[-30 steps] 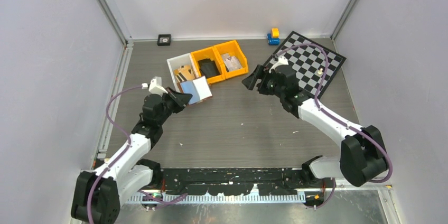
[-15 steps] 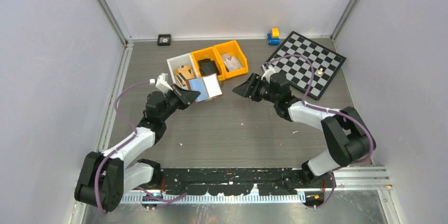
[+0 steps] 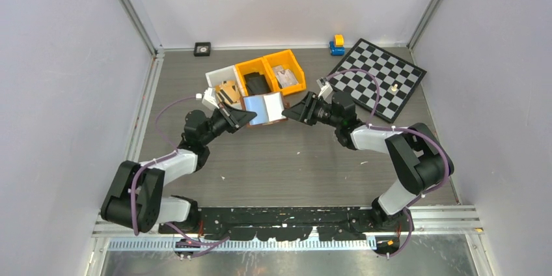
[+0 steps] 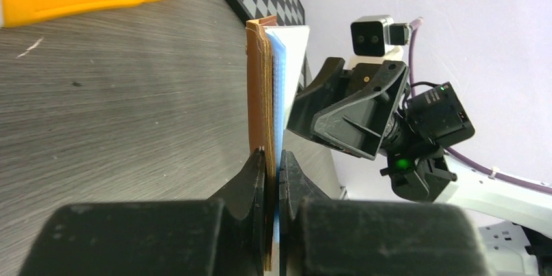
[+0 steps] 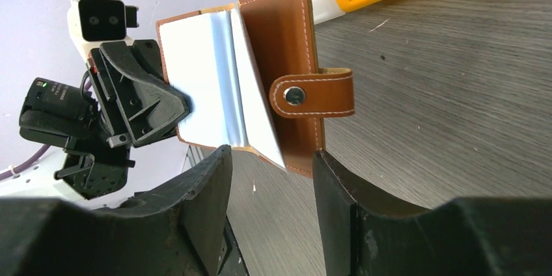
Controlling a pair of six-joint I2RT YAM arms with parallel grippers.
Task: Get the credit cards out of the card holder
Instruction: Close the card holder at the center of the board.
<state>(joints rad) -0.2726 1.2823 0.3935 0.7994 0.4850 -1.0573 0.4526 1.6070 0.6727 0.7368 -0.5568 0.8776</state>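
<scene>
Two pincers of mine face each other over the middle of the table [image 3: 299,159], just near the row of bins [image 3: 260,77]. My left pincer [image 4: 272,157] is clamped tight on the left edge of the card holder [image 5: 286,55] and holds it up off the table, opened out. The credit cards [image 5: 195,87] sit inside it, pale blue and white. Its snap strap [image 5: 312,94] sticks out loose from the brown cover. My right pincer [image 5: 270,159] faces it from the right, jaws apart, with the holder's right edge at the gap between the tips; I cannot tell whether either finger touches it. The chessboard [image 3: 377,77] lies far right.
</scene>
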